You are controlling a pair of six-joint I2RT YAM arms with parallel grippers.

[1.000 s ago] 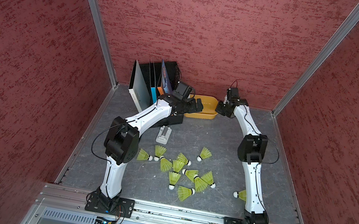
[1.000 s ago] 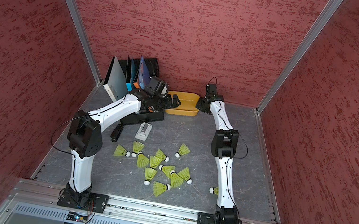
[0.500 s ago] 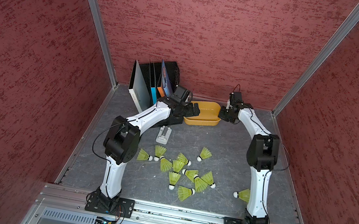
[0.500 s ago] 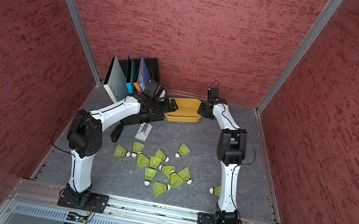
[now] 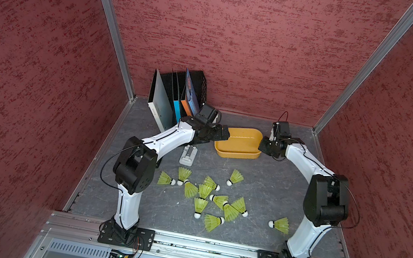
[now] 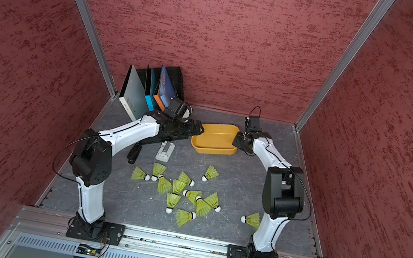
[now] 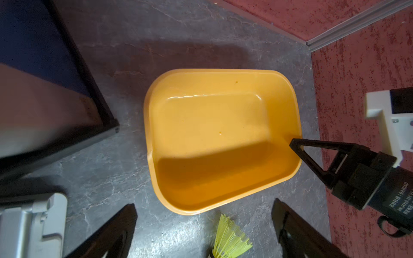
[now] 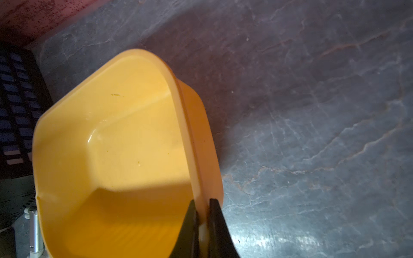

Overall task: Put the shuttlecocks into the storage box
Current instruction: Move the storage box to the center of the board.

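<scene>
The right gripper (image 8: 203, 202) is clamped on the right-end rim of the empty storage box (image 5: 235, 153), whose long axis runs parallel to the bench's (image 5: 277, 176) back edge. The left gripper (image 5: 223, 132) hangs spread wide at its left end. The shuttlecocks (image 5: 205, 192) lie scattered toward the front edge, well apart from both
</scene>
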